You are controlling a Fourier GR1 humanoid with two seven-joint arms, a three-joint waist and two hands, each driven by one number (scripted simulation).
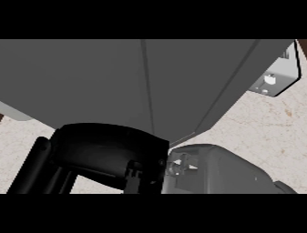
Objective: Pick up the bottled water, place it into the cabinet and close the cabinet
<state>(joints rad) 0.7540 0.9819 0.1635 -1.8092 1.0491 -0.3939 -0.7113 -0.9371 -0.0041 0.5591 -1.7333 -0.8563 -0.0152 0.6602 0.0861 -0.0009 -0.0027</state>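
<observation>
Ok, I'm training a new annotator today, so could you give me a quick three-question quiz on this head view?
1. True or false: the bottled water is in plain sight on the counter.
2. What fills most of the view's upper part? A) a grey cabinet B) a round plate C) a sink
3. Fill in: the grey forearm behind the black hand enters from the view's lower ____.

Key: 1 false, no bottle shows; 2 A; 3 right.
</observation>
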